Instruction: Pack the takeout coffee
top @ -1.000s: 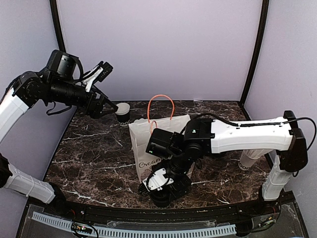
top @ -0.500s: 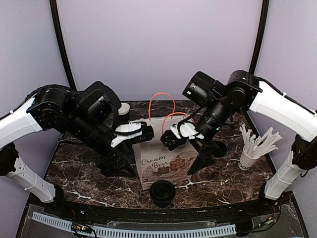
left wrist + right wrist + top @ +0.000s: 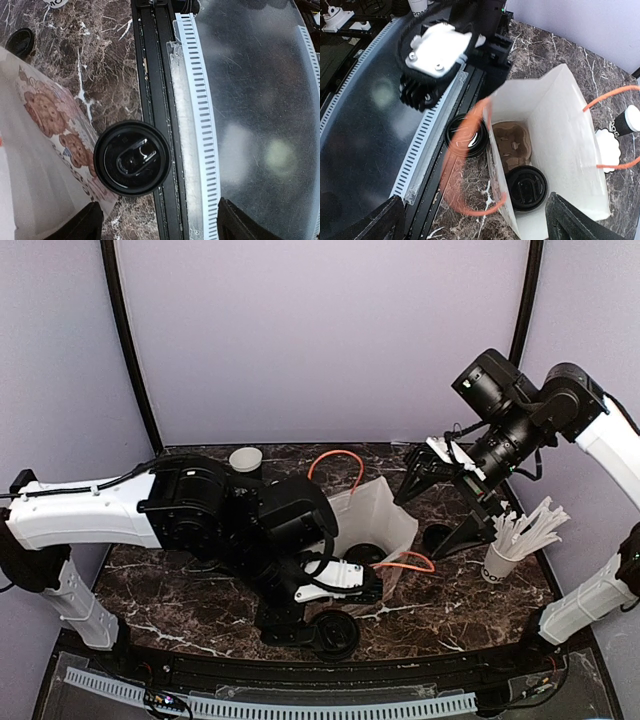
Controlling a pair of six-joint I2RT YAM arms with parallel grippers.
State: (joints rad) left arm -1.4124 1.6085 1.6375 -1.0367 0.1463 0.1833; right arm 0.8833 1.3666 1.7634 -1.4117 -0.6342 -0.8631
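Since the frame half a second earlier, the left arm has dropped from the bag mouth to the near edge of the counter [image 3: 107,65]. The right arm has pulled up and back to the right, and the bag [image 3: 390,520] now leans open instead of standing square. The coffee cup [image 3: 132,157] to be packed stands upright at that near edge, just beside the foot of the bag and against the black rail [image 3: 155,75]. It lies straight ahead of the left tool [image 3: 160,222], lid facing it, long axis in line with the approach (a top-down reach). The left tool is spread wide and empty. The right tool [image 3: 477,217] is fully spread and empty, well apart above the bag, so the left arm is nearer. Count: lidded cups, two, the second cup [image 3: 526,187] already inside the bag; bags, one; loose lid [image 3: 20,42], one; cup of sticks [image 3: 500,560], one.
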